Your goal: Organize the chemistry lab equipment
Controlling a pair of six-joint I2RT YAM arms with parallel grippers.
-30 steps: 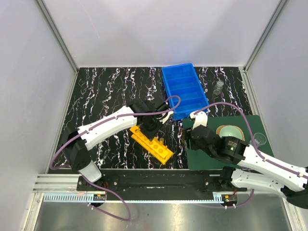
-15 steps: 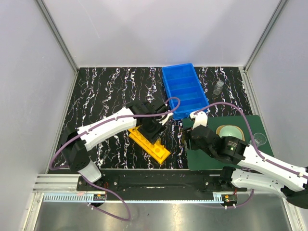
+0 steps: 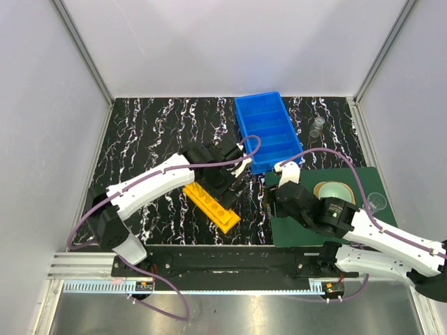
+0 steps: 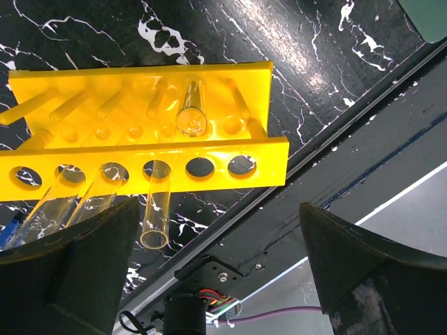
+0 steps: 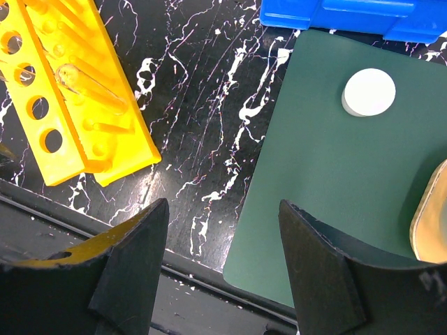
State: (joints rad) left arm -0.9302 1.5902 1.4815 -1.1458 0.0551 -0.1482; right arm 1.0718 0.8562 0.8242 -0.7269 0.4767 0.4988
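The yellow rack (image 3: 211, 206) lies at an angle on the marbled table, near the front. Several clear glass tubes (image 4: 155, 209) stick through its holes, and one tube (image 4: 190, 112) stands further in. My left gripper (image 3: 229, 187) hovers over the rack's far end, open wide with nothing between its fingers (image 4: 70, 272). My right gripper (image 3: 271, 204) is open and empty above the left edge of the dark green mat (image 5: 349, 174). A white round piece (image 5: 369, 93) rests on that mat. The blue bin (image 3: 269, 131) stands at the back. The right wrist view also shows the rack (image 5: 70, 91) and a tube (image 5: 91, 87).
A pale green dome on a tan disc (image 3: 332, 190) sits on the mat. One small glass beaker (image 3: 318, 125) stands right of the bin, another (image 3: 377, 202) at the mat's right edge. The black front rail (image 4: 335, 132) runs close below the rack.
My left gripper went from shut to wide open and drew back a little from the rack. The rack shifted slightly to the left. The right arm has not moved.
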